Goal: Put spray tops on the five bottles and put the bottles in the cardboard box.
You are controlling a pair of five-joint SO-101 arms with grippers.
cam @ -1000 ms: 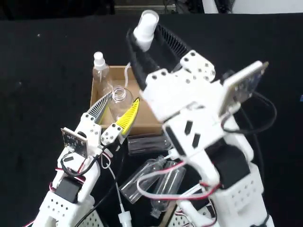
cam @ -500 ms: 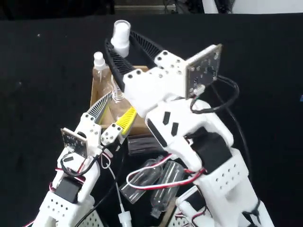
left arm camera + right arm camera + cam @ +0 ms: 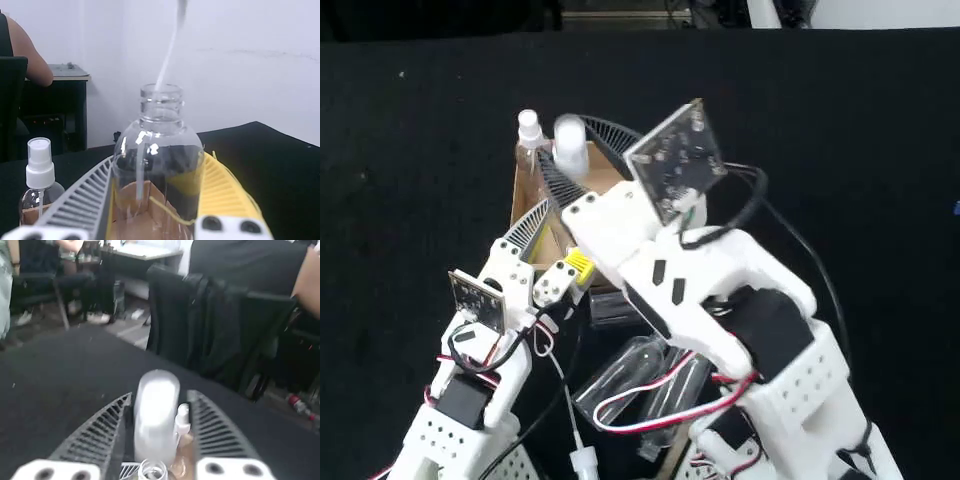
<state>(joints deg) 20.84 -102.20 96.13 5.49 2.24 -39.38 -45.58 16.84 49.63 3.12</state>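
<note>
Pinching the open bottle (image 3: 158,135) by its body: left tool (image 3: 159,167), grey ribbed finger on one side, yellow finger on the other. The bottle is upright and its neck is bare. Cardboard shows through its lower part in the left wrist view, so it sits within the cardboard box (image 3: 524,190) outline; can't tell if the base rests on the box floor. Right tool (image 3: 159,396) is opening around a spray top (image 3: 155,415), black ribbed fingers either side of the white head, directly above the open bottle's neck. The top is not seated: the head is clear of the neck, and its dip tube (image 3: 169,55) hangs slanted down to the rim and looks to enter the mouth. The capped bottle (image 3: 529,140) stands upright in the box's far corner, just beside the right tool's top. Two uncapped bottles (image 3: 620,378) lie on their sides, close together, on the black tabletop (image 3: 860,110) on the near side of the box, partly under the right arm's cables. A third bottle lies on its side between them and the box. A loose spray top (image 3: 583,463) with its tube lies on the tabletop near the arm bases.
</note>
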